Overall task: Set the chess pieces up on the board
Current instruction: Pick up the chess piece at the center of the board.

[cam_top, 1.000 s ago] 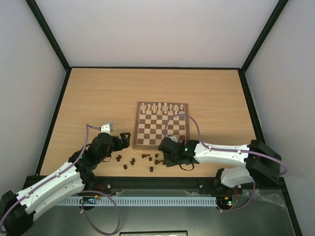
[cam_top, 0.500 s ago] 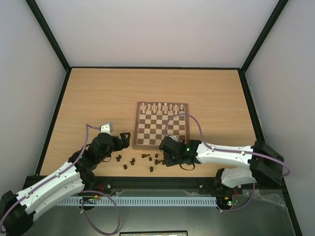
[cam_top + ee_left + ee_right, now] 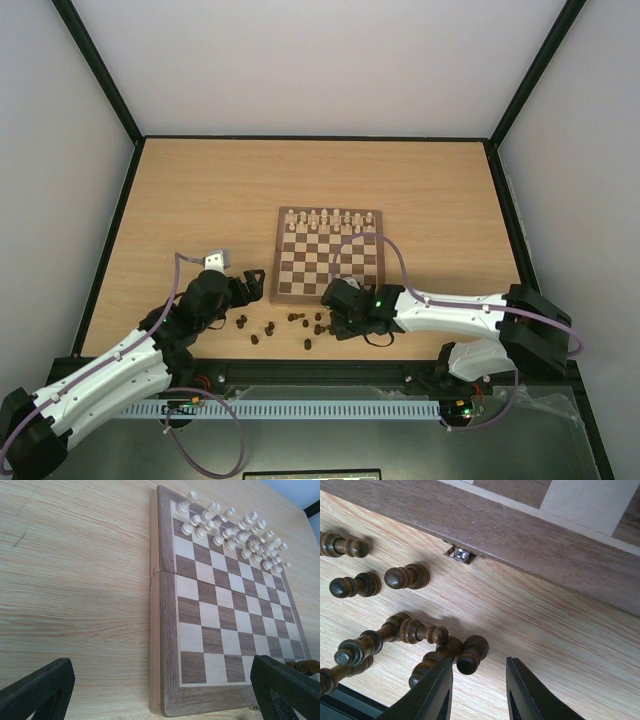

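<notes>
The board lies mid-table, with cream pieces filling its two far rows. Several dark chess pieces lie scattered on the table in front of its near edge. My right gripper hovers low over the right end of that scatter. In the right wrist view the gripper is open. A toppled dark pawn lies just inside its left finger, apart from both pads. Other fallen dark pieces lie to the left. My left gripper stands wide open around the board's near left corner.
A metal clasp sticks out of the board's near edge. Black frame rails border the table. Cables loop over the board's right side and beside the left arm.
The right arm swayed slightly and returned. The pieces and the left arm have not moved.
</notes>
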Tool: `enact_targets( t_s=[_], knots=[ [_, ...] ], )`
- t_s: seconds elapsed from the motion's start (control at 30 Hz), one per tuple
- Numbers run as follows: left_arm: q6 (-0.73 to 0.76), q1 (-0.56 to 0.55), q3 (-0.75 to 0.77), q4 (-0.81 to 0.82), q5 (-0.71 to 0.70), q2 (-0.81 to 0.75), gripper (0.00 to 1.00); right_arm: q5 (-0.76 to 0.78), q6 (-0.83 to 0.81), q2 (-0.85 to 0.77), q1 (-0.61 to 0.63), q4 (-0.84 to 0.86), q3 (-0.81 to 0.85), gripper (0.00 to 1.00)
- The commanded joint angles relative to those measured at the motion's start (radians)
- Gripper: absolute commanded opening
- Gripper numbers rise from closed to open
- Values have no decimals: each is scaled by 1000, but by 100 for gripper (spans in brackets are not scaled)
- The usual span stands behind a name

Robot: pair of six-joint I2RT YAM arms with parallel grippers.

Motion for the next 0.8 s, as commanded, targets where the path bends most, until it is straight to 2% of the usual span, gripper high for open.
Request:
enact_targets(
  t_s=[0.0, 0.6, 0.77],
  knots=[
    [-7, -2, -14, 10, -1, 0, 99, -1, -13, 31, -4, -7, -11, 30],
    [-8, -3, -17, 4, 0, -12, 99, 51, -13, 119, -12, 7, -8, 23],
    [-7, -3, -17, 4, 0, -11, 99, 62, -7, 128, -13, 1, -16, 11]
  ],
)
